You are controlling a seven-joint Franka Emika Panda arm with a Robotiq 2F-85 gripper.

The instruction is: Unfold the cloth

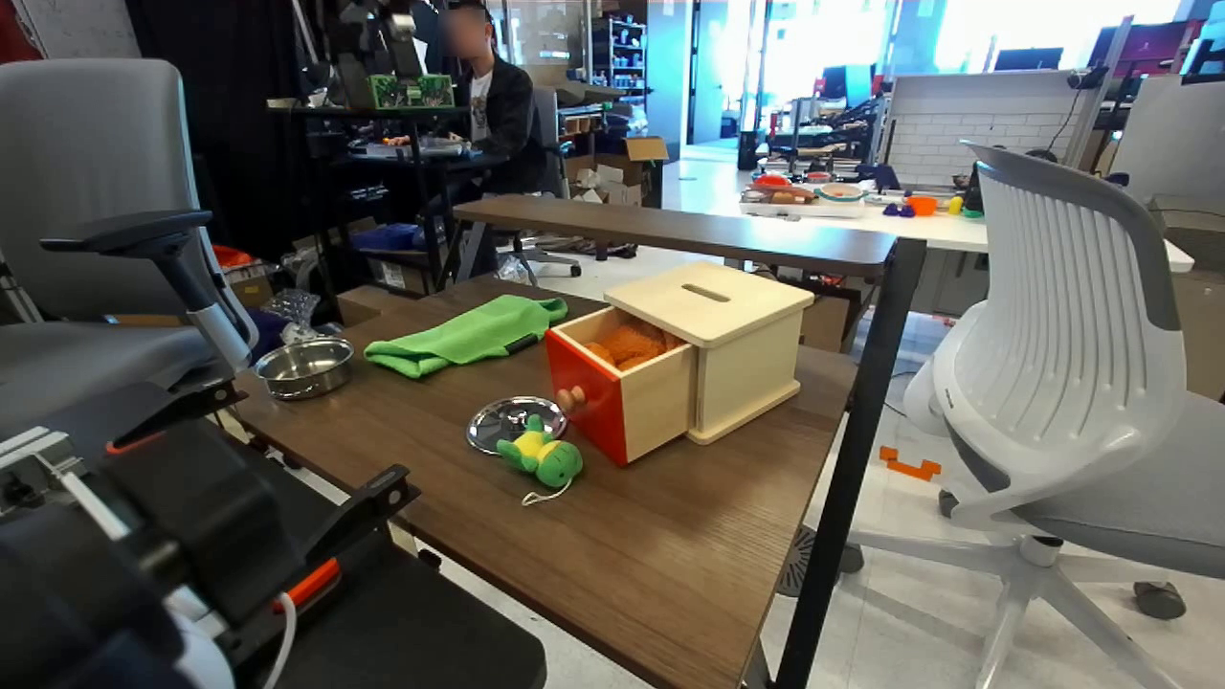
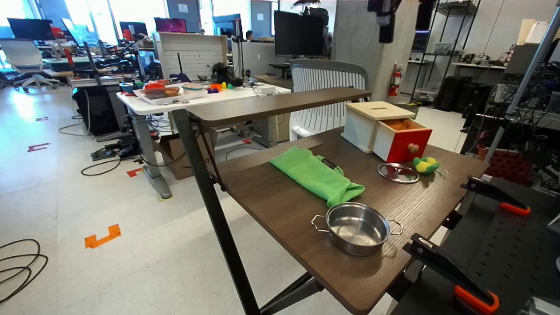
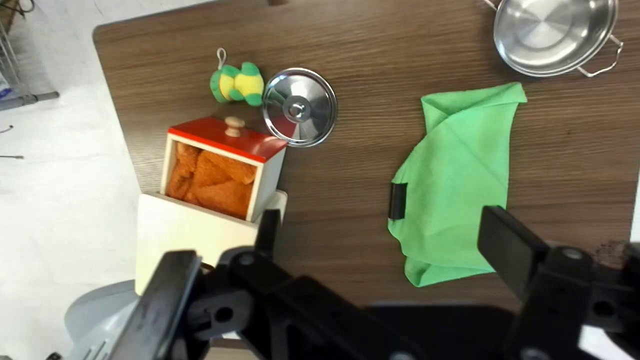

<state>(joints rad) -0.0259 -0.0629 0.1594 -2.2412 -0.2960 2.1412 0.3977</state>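
Observation:
The bright green cloth (image 3: 460,170) lies on the brown table, folded into a long strip with a black tag on one edge. Its ends show turned-over corners in the wrist view. It also shows in both exterior views (image 1: 469,333) (image 2: 315,175), between the pot and the box's far side. My gripper (image 3: 381,220) is open and empty, high above the table. In the wrist view its right finger overlaps the cloth's lower right edge, and its left finger is over the box's side. Dark parts that look like my gripper (image 2: 386,26) hang at the top of an exterior view.
A wooden box with an open red-fronted drawer (image 1: 589,397) holding orange fabric stands on the table (image 1: 670,565). A metal lid (image 3: 300,107) and a green-yellow plush toy (image 3: 237,84) lie by the drawer. A steel pot (image 2: 358,229) stands near the cloth's end. A raised shelf (image 2: 280,105) runs along the table's far edge.

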